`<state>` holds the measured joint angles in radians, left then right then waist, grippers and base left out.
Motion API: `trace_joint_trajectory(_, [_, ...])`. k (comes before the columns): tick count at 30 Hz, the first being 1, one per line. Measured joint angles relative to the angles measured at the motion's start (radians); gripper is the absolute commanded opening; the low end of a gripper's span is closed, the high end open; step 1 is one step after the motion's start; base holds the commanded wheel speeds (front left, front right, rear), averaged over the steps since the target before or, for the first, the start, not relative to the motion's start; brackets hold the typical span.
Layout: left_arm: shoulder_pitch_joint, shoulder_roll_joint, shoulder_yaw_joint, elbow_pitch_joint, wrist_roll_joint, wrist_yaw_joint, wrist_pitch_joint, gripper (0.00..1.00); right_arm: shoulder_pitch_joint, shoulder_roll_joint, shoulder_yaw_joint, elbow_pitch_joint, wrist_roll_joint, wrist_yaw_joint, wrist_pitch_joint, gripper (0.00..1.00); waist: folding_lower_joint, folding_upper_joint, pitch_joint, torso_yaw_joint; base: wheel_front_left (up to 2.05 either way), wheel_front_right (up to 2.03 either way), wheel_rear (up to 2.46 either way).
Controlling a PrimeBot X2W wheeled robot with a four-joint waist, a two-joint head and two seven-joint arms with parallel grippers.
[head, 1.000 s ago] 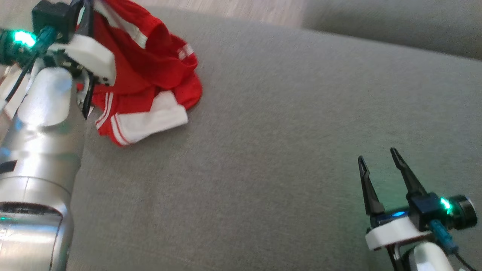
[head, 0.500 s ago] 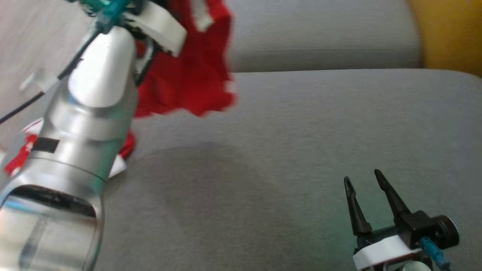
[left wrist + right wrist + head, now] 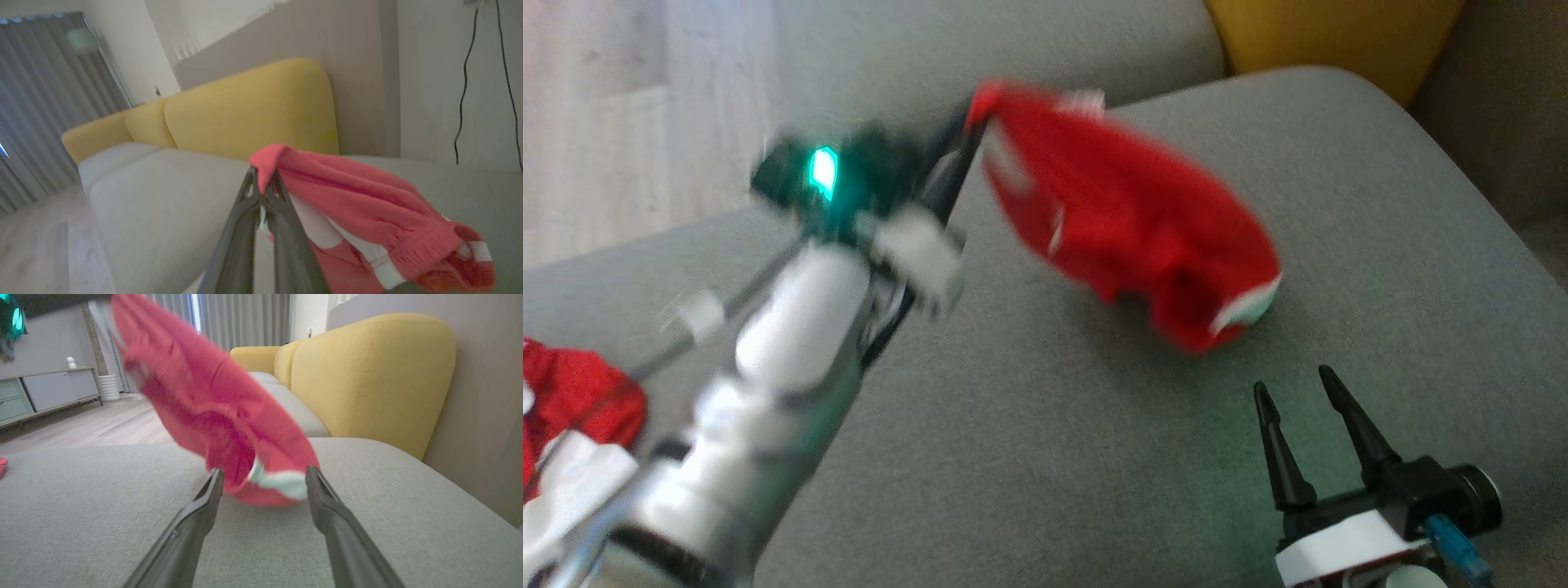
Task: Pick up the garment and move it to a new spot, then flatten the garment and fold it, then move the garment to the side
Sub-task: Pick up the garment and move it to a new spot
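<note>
A red garment [image 3: 1127,220] with white trim hangs in the air above the grey sofa seat [image 3: 1029,457], pinched at one corner by my left gripper [image 3: 974,135], which is shut on it. In the left wrist view the closed fingertips [image 3: 261,185] bite the red cloth [image 3: 367,216], which trails to the right. My right gripper [image 3: 1298,400] stands open low at the right, nothing between its fingers. In the right wrist view the garment [image 3: 212,404] swings just beyond the open fingers [image 3: 204,506], its white cuff lowest.
Another red and white garment [image 3: 572,425] lies at the left edge of the seat. A yellow sofa back [image 3: 367,379] rises behind the seat, and a wall [image 3: 490,396] is close on the right. Wooden floor [image 3: 621,122] lies past the far left edge.
The left arm has lifted the garment off the seat and swung it rightward toward the middle. The head camera has turned too. The right gripper stays open.
</note>
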<state>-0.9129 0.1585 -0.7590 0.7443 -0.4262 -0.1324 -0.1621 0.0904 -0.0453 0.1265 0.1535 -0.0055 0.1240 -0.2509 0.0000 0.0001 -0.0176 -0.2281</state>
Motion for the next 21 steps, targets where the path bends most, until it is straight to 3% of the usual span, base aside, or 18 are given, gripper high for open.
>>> trace_joint_trajectory(3, [0.101, 0.028, -0.018, 0.073, 0.002, 0.006, -0.036, 0.00, -0.013, 0.000, 0.015, -0.005, 0.015, 0.000, 0.000, 1.00, 0.0001, 0.0000, 0.042, -0.028, 0.00, 0.00, 0.00])
trace_joint_trajectory(7, [0.149, 0.051, -0.002, 0.162, 0.006, 0.072, -0.076, 0.00, -0.057, 0.000, 0.025, -0.006, 0.024, 0.000, 0.000, 1.00, 0.0004, 0.0000, 0.100, -0.053, 0.00, 0.00, 0.00])
trace_joint_trajectory(8, [0.150, 0.050, 0.012, 0.171, 0.006, 0.083, -0.082, 0.31, -0.063, 0.000, 0.023, -0.006, 0.024, 0.000, 0.000, 1.00, 0.0004, 0.0000, 0.111, -0.057, 0.00, 0.00, 0.00])
trace_joint_trajectory(9, [0.150, 0.047, 0.021, 0.177, 0.005, 0.089, -0.087, 1.00, -0.065, 0.000, 0.021, -0.005, 0.024, 0.000, 0.000, 1.00, 0.0004, 0.0000, 0.118, -0.058, 0.00, 0.00, 0.00])
trace_joint_trajectory(12, [0.165, 0.033, 0.050, 0.149, 0.003, 0.092, -0.087, 1.00, -0.060, 0.000, 0.006, 0.004, 0.025, 0.000, 0.000, 1.00, 0.0003, 0.0000, 0.119, -0.047, 0.00, 0.00, 0.00])
trace_joint_trajectory(21, [0.404, 0.018, 0.214, -0.152, 0.044, 0.154, -0.091, 1.00, -0.039, 0.000, -0.023, 0.011, 0.024, 0.000, 0.000, 1.00, 0.0000, 0.0000, 0.047, 0.046, 0.00, 0.00, 0.00])
